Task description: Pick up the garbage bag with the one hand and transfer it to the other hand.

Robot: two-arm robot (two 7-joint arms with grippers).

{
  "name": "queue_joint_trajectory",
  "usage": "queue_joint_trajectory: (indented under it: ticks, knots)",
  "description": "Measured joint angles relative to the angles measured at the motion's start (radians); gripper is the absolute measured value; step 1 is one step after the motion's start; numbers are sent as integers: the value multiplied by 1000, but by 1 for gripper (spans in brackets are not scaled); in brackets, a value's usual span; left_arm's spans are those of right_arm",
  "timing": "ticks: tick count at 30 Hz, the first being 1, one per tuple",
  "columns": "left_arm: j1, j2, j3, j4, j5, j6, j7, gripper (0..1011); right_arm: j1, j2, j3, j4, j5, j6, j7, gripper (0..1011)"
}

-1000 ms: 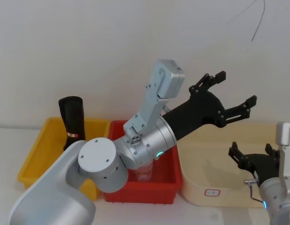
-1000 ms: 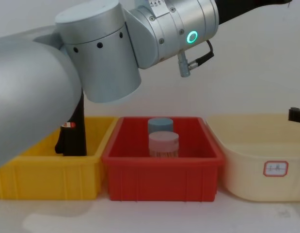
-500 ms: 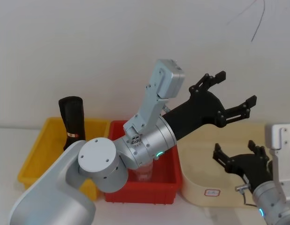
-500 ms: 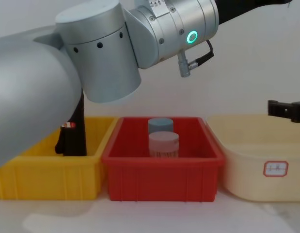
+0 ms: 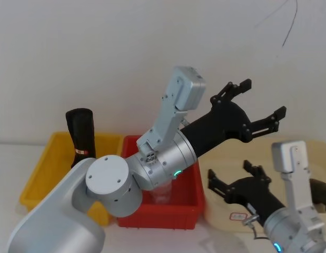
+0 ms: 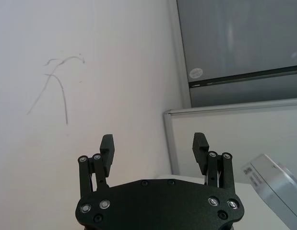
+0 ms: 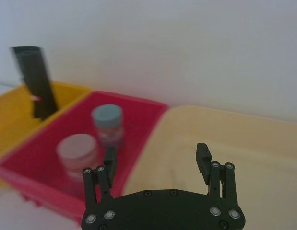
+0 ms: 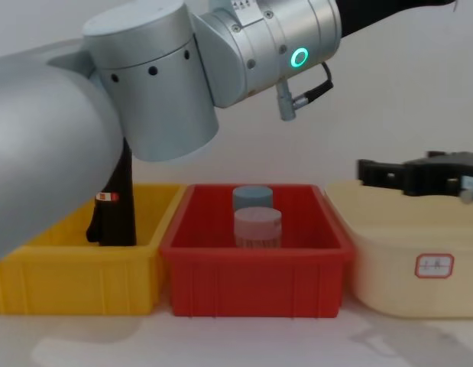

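The middle bin (image 8: 255, 287) stands in a row of three containers on the table (image 8: 244, 340). Inside the middle bin are two jars, the front jar (image 8: 257, 227) directly before the back jar (image 8: 253, 196). Just beside the middle bin on its left sits the left bin (image 8: 68, 283), with the garbage bag (image 5: 81, 134) standing at its far end. Just to the right of the middle bin sits a tub (image 8: 389, 275). The right gripper (image 5: 229, 169) hangs over the tub, near the middle bin's right wall. The left gripper (image 5: 263, 97) is high above and to the right of the middle bin.
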Motion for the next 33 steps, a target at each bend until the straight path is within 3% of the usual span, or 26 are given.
queue_joint_trajectory:
  ticks: [6, 18, 33]
  knots:
    - [20, 19, -12, -36, 23, 3, 36, 1001, 35, -4, -44, 22, 19, 16, 57, 1001]
    - [85, 78, -55, -144, 85, 36, 135, 1002, 102, -23, -102, 89, 35, 31, 107, 1002]
    - [206, 176, -154, -313, 169, 97, 276, 1002, 168, -39, -140, 169, 42, 36, 123, 1001]
